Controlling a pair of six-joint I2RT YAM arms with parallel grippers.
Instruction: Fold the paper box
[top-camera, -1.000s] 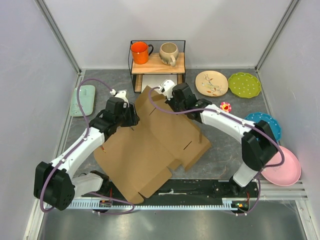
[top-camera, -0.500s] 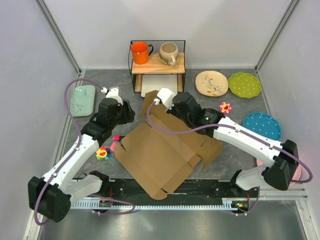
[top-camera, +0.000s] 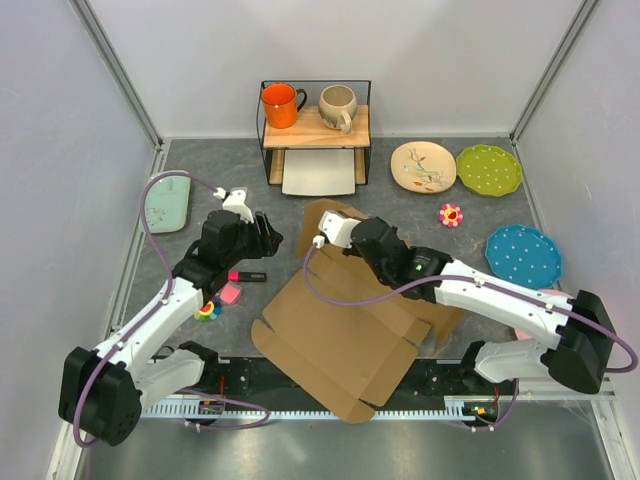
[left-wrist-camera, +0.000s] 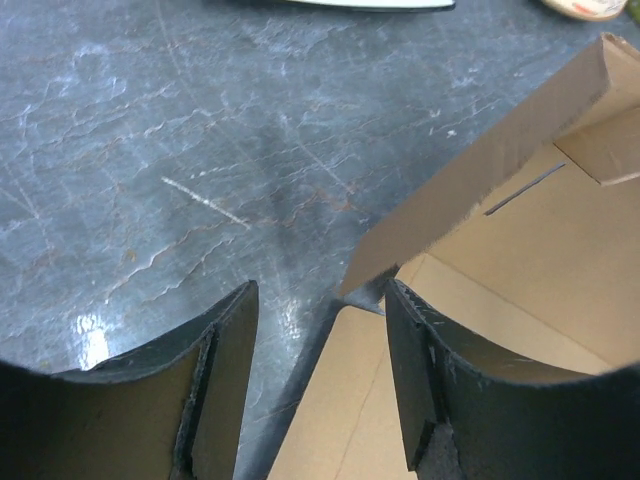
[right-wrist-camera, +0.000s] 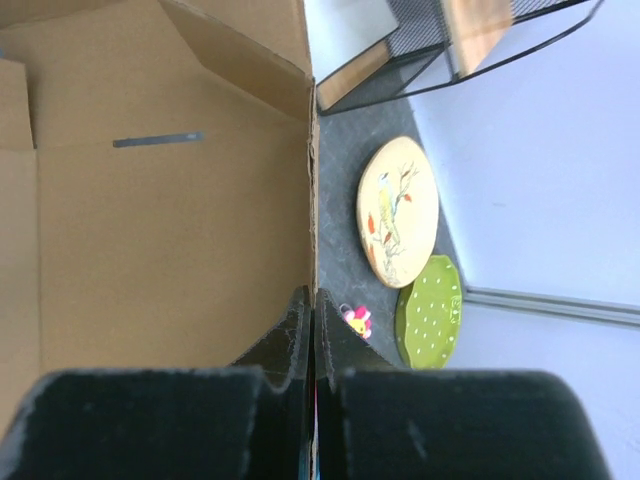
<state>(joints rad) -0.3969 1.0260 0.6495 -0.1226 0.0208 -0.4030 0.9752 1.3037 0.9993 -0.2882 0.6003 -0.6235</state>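
Note:
The paper box (top-camera: 340, 340) is a flat brown cardboard sheet with flaps and slits, lying in the middle of the table and reaching over the near edge. One flap stands up at its far end. My right gripper (top-camera: 347, 231) is shut on that flap's edge; in the right wrist view its jaws (right-wrist-camera: 312, 312) pinch the thin cardboard edge of the paper box (right-wrist-camera: 150, 220). My left gripper (top-camera: 268, 240) hovers open to the left of the raised flap, holding nothing. In the left wrist view the flap (left-wrist-camera: 480, 170) rises just beyond the open gripper (left-wrist-camera: 320, 370).
A wire rack (top-camera: 314, 125) at the back holds an orange mug (top-camera: 281, 104) and a beige mug (top-camera: 337, 106), with a white tray (top-camera: 320, 172) under it. Cream (top-camera: 423, 166), green (top-camera: 489, 169) and blue (top-camera: 525, 252) plates lie right. A black marker (top-camera: 247, 276) and small toys (top-camera: 207, 310) lie left.
My right gripper has dragged the cardboard toward the near right, uncovering the marker and toys. The left gripper now stands clear of the sheet's edge.

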